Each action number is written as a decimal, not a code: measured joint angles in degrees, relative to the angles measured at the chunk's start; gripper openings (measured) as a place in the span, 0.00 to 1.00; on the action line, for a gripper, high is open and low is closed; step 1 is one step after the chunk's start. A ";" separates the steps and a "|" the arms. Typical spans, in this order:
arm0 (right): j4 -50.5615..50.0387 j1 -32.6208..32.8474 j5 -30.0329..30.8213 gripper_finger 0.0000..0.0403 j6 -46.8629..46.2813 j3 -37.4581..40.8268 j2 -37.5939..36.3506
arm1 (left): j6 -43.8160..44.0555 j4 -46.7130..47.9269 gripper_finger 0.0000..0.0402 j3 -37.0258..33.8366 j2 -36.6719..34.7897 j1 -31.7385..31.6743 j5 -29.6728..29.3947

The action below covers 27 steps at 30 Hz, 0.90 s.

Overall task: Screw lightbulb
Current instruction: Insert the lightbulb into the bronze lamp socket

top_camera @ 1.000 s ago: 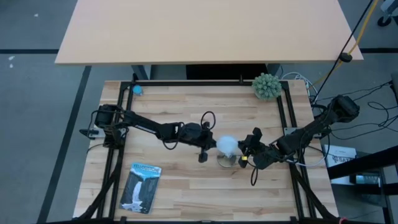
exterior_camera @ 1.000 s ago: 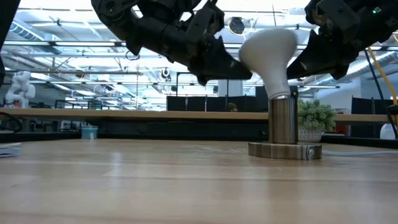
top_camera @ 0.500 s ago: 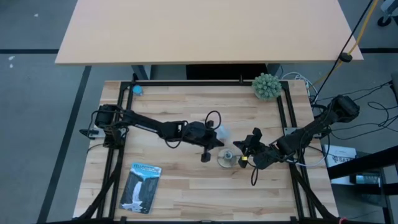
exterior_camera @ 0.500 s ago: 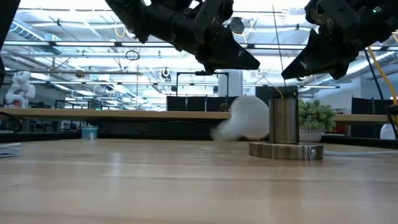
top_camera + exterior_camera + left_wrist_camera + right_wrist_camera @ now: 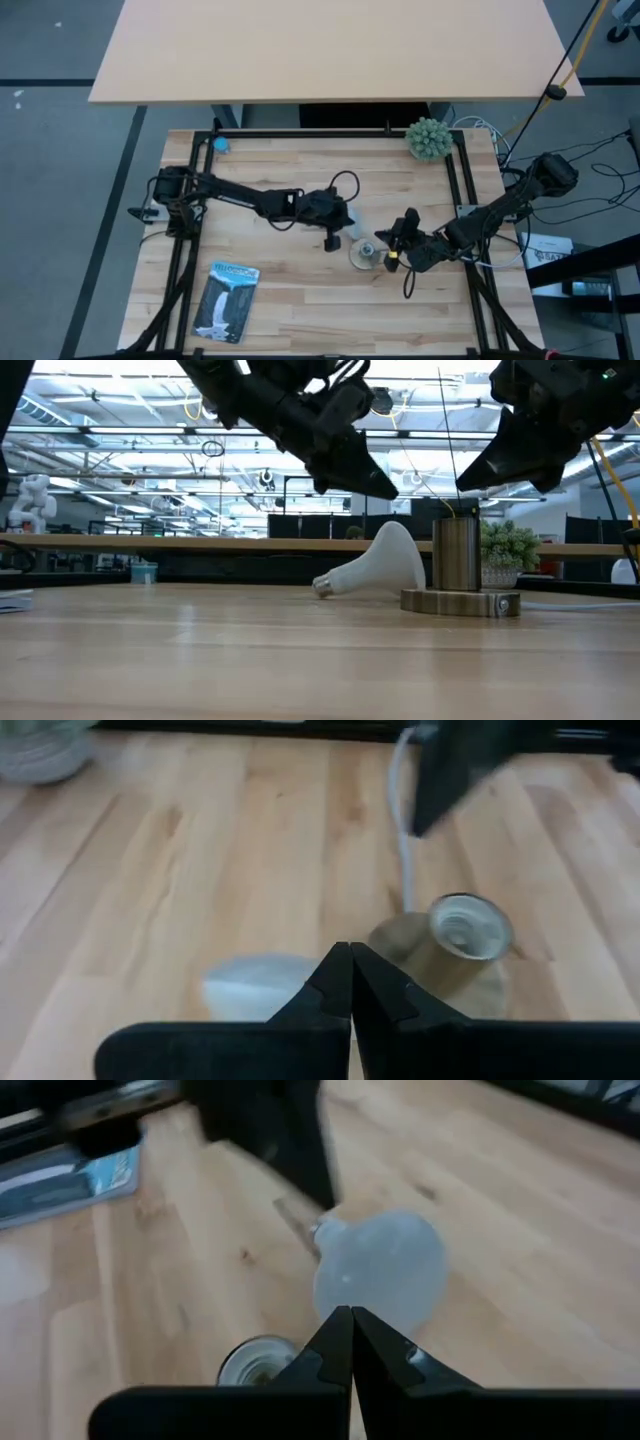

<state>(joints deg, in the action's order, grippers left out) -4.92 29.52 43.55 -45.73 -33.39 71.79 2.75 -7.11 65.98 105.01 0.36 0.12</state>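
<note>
The white lightbulb [image 5: 378, 564] lies on its side on the wooden table, globe beside the socket, grey neck [image 5: 322, 586] pointing toward the table's left. It also shows in the high view [image 5: 353, 226] and both wrist views [image 5: 250, 992] [image 5: 385, 1270]. The metal socket [image 5: 456, 555] stands upright and open-topped on its round base [image 5: 363, 254]. My left gripper [image 5: 334, 236] hovers shut above the bulb's globe. My right gripper [image 5: 396, 246] hovers shut just right of the socket. Both are empty.
A white cord [image 5: 403, 830] runs from the socket base. A green spiky plant ball [image 5: 430, 138] sits at the far right, a small blue object [image 5: 221, 145] at the far left, and a blue booklet [image 5: 226, 298] at the near left.
The bulb, which stood tilted on top of the socket, has tipped off it, dropped to the table and now lies on its side left of the socket. My left gripper has moved a little toward the table's far side.
</note>
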 joint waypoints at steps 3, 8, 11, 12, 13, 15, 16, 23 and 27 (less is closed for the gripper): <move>-0.10 0.00 -0.80 0.00 -1.23 0.00 0.02 | 0.15 3.96 0.00 -0.04 -1.35 -0.89 -0.59; -0.35 0.00 -1.88 0.00 -1.63 0.00 0.02 | -3.41 15.50 0.00 -0.02 -7.35 -0.56 -7.47; -0.49 0.00 -1.95 0.00 -1.89 0.00 0.02 | -5.73 21.50 0.00 0.00 -11.09 0.12 -10.69; -0.51 0.00 -1.95 0.00 -2.02 0.01 0.02 | -6.07 23.24 0.00 0.02 -11.99 0.14 -10.71; -0.58 0.00 -1.93 0.00 -2.02 0.00 0.02 | -6.08 24.74 0.00 0.02 -12.54 0.17 -10.70; -0.57 0.00 -1.94 0.00 -2.30 0.01 0.02 | -4.99 27.17 0.00 0.02 -12.91 0.30 -10.26; -0.58 0.00 -1.93 0.00 -2.86 0.01 0.02 | -4.58 28.50 0.00 0.01 -12.87 0.44 -9.95; -0.57 0.00 -1.97 0.00 -4.89 0.00 0.02 | -1.26 30.57 0.04 -0.20 -12.32 1.20 -7.31; -0.58 0.00 -1.97 0.00 -7.01 0.01 0.02 | -0.44 30.22 0.15 -0.24 -12.35 2.00 -6.56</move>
<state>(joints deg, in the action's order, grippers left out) -5.50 29.52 41.58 -52.73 -33.38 71.81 2.31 23.11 65.73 92.66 2.36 -6.44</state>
